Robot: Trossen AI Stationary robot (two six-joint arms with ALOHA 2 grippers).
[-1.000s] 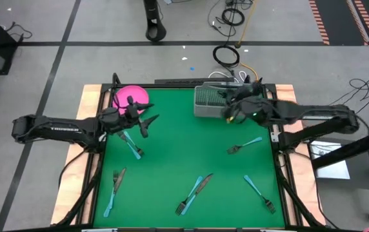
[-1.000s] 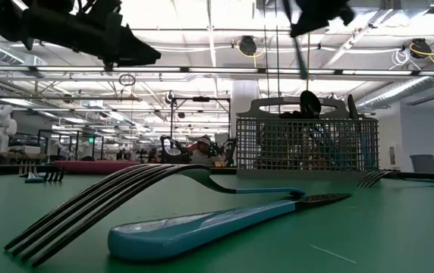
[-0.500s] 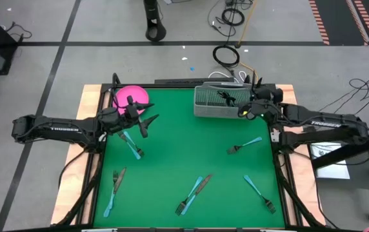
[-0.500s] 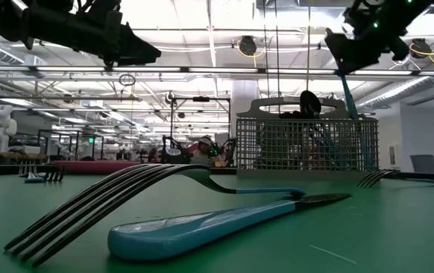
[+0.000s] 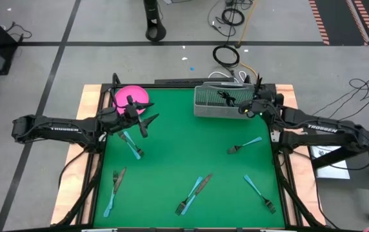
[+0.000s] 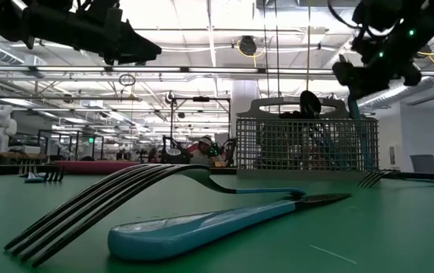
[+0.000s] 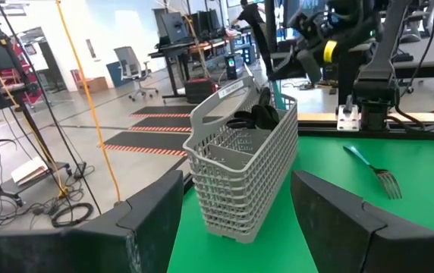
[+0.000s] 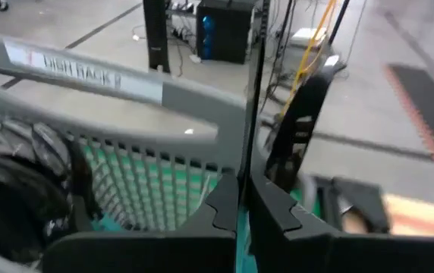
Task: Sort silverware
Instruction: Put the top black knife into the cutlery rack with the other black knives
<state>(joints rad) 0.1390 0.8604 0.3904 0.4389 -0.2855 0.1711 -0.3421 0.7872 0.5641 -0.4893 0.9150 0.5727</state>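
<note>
The green desk (image 5: pixel 184 154) is leaving plenty of open room mid-surface; its far edge is carrying the gray mesh basket (image 5: pixel 220 102) at right-centre & the pink plate (image 5: pixel 131 97) at the far left corner. Loose silverware is lying scattered: two forks (image 5: pixel 131 145) just below the left gripper (image 5: pixel 147 124), a pair (image 5: pixel 115 187) nr the left edge, a crossed fork and knife (image 5: pixel 194 192) nr the front edge, a fork (image 5: pixel 259 193) at front right, and a fork (image 5: pixel 244 144) on the right side below the basket. The left arm is reaching in level from the left edge, hovering w/ jaws spread wide & nothing between them, wrist view looking across at the basket. The right arm is coming in from the right edge, its right gripper (image 6: pixel 351 82) hanging over the basket's right end, jaws pinched tight on a light blue handle (image 6: pixel 353 106) that is pointing down into the basket. Basket is holding several dark utensil heads (image 7: pixel 252 117) sticking up above the rim; exact count can't be told.
</note>
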